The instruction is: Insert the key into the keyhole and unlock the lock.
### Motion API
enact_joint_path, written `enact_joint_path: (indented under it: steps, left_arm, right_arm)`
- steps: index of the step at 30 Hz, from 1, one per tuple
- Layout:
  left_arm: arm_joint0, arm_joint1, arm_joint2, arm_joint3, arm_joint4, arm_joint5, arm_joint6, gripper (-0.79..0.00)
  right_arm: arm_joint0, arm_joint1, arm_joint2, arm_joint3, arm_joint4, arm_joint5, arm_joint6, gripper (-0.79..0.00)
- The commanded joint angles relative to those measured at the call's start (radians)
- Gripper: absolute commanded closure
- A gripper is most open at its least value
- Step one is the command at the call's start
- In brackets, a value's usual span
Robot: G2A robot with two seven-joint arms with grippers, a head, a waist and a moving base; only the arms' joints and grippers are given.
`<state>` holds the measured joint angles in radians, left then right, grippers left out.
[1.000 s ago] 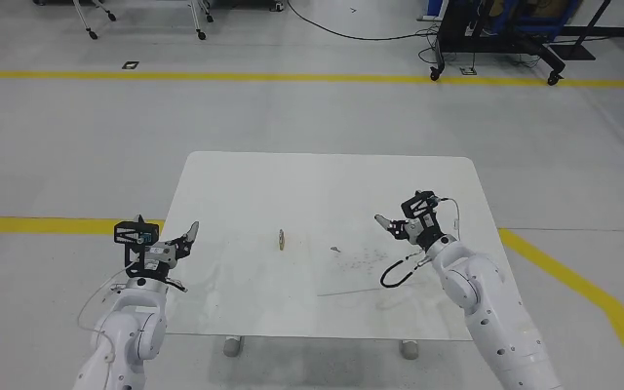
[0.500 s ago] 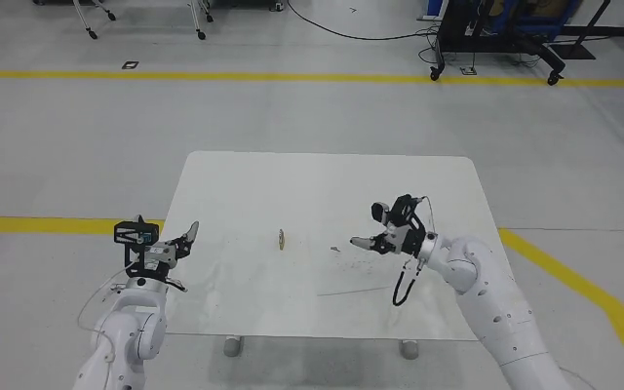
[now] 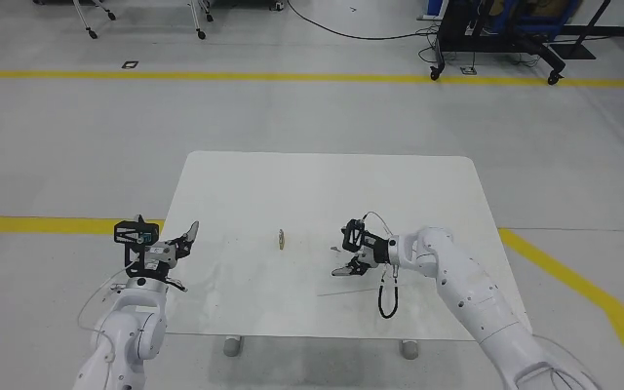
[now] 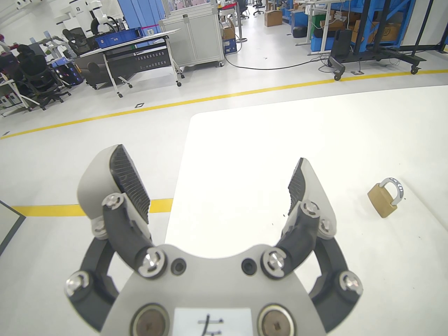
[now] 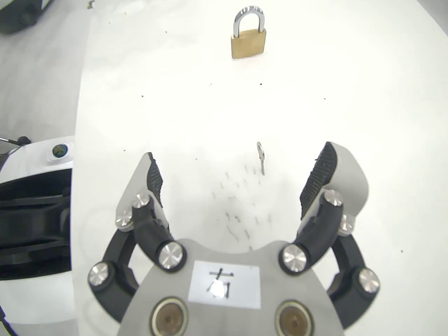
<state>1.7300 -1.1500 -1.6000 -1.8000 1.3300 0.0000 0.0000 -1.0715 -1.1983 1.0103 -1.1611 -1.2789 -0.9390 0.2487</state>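
A brass padlock (image 3: 281, 239) with a silver shackle lies near the middle of the white table (image 3: 322, 185); I also see the padlock (image 5: 248, 41) from the right wrist and the padlock (image 4: 384, 199) from the left wrist. A small silver key (image 5: 260, 157) lies flat to the right of the lock. My right gripper (image 3: 342, 260) is open just to the right of the key, and the right gripper (image 5: 239, 153) has nothing between its fingers. My left gripper (image 3: 185, 235) hangs open at the table's left edge, well apart from the lock; the left gripper (image 4: 209, 155) holds nothing.
Dark scuff marks (image 5: 238, 194) dot the tabletop around the key. A black cable (image 3: 387, 292) loops off the right arm above the table's front part. Grey floor with yellow lines (image 3: 58, 224) surrounds the table.
My right arm has swung left from the table's right side to the middle, bringing its open gripper down close to the key. The left arm, padlock and key stayed put.
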Motion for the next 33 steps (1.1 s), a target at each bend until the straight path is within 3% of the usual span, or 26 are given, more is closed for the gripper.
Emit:
enact_joint_path:
  steps: [1, 3, 8, 14, 18, 27, 33]
  left_arm:
    - [0.000, 0.000, 0.000, 0.000, 0.000, 0.000, 0.000, -0.785]
    - [0.000, 0.000, 0.000, 0.000, 0.000, 0.000, 0.000, -0.785]
    - [0.000, 0.000, 0.000, 0.000, 0.000, 0.000, 0.000, -0.785]
    - [0.000, 0.000, 0.000, 0.000, 0.000, 0.000, 0.000, -0.785]
    - [0.000, 0.000, 0.000, 0.000, 0.000, 0.000, 0.000, -0.785]
    - [0.000, 0.000, 0.000, 0.000, 0.000, 0.000, 0.000, -0.785]
    - [0.000, 0.000, 0.000, 0.000, 0.000, 0.000, 0.000, -0.785]
  right_arm:
    - [0.011, -0.003, -0.014, 0.010, -0.018, 0.020, 0.001, -0.699]
    - [0.019, -0.007, -0.027, 0.021, -0.034, 0.048, 0.004, -0.640]
    - [0.042, -0.013, -0.056, 0.027, -0.064, 0.072, 0.026, -0.406]
    - [0.061, -0.016, -0.071, 0.025, -0.071, 0.095, 0.057, -0.274]
    - [0.073, -0.017, -0.079, 0.029, -0.067, 0.085, 0.070, 0.000]
    - [0.096, -0.014, -0.080, 0.024, -0.055, 0.053, 0.085, 0.000]
    - [0.071, 0.000, -0.043, -0.015, -0.069, 0.070, 0.003, 0.000]
